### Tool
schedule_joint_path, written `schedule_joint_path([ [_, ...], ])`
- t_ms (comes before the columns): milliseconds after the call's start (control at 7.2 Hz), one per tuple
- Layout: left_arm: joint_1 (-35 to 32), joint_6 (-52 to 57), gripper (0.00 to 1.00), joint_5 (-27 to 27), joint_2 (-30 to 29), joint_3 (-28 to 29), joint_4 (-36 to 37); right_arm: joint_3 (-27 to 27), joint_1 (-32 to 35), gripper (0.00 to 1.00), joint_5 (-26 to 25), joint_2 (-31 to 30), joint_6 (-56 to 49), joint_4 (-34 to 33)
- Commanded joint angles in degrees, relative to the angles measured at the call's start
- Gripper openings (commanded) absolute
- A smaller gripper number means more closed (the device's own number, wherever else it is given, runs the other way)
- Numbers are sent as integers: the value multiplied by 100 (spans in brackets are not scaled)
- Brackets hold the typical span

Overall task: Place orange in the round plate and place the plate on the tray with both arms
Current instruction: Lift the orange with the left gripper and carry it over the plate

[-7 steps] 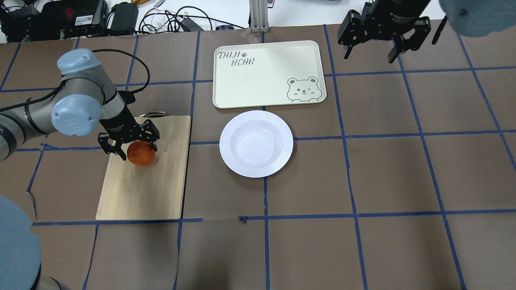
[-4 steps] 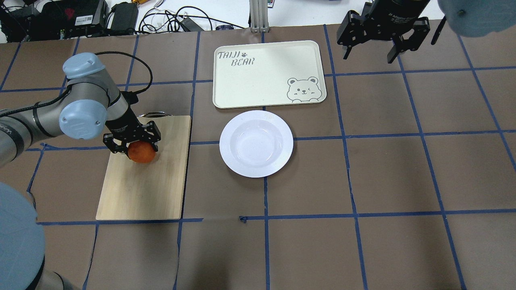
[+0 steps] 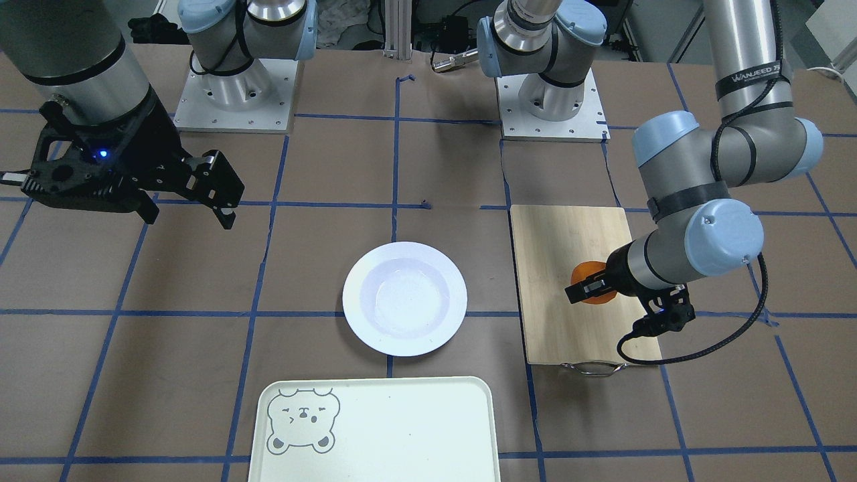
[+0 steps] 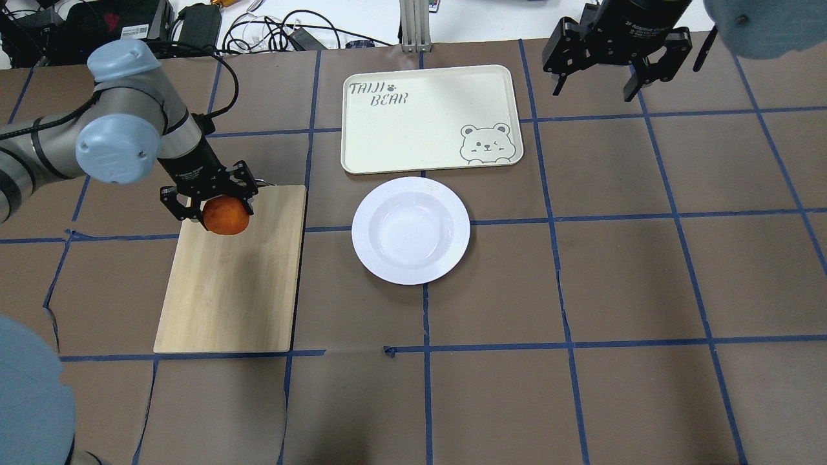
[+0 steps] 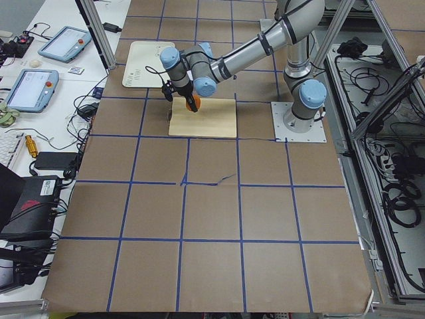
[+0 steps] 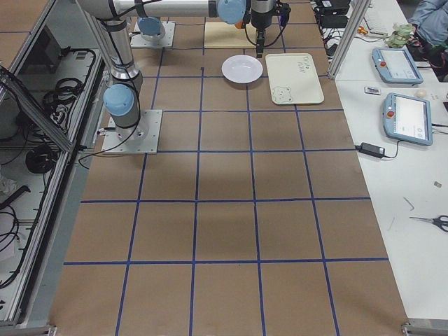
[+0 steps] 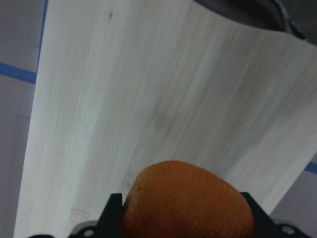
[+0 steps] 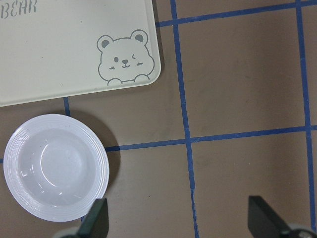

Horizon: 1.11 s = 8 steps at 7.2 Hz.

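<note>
My left gripper (image 4: 208,205) is shut on the orange (image 4: 226,216) and holds it just over the far end of the wooden cutting board (image 4: 232,290). In the left wrist view the orange (image 7: 188,203) sits between the two fingers (image 7: 114,210) with the board (image 7: 148,99) below. The white round plate (image 4: 411,230) lies bare at mid-table, to the right of the board. Just beyond it lies the pale tray (image 4: 420,129) with the bear face. My right gripper (image 4: 604,71) hangs open and high, right of the tray. The right wrist view looks down on plate (image 8: 54,168) and tray (image 8: 74,49).
Brown paper with a blue tape grid covers the table. Cables and boxes (image 4: 97,26) lie past the far edge. From the front view, the board's metal handle (image 3: 592,368) points toward the operators' side, and both arm bases (image 3: 234,94) stand at the robot's side.
My left gripper has carried the orange toward the far end of the cutting board and seems to have raised it. The right arm, plate and tray have stayed put.
</note>
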Motion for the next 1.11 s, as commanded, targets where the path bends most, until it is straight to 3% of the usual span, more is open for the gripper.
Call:
schedule_joint_path([
  [0,-696,-1397,0,-895,-99,445,55,3,27,100,26,3,32,16],
  [417,-1699,-2437,0,-1337,-476,393,925,-5,0,100,-27,-23,41,16],
  [694,-2061,-2607,30,-1444,-661,244,1311,3,-78,100,-79,-5,-20,25],
  [833,-2149,-2616,51,-1444,-775,174,1357,12,-26,100,-27,-23,41,68],
  [972,-2333,-2616,99,-1427,-784,156,1506,3,-86,100,-9,21,-11,43],
])
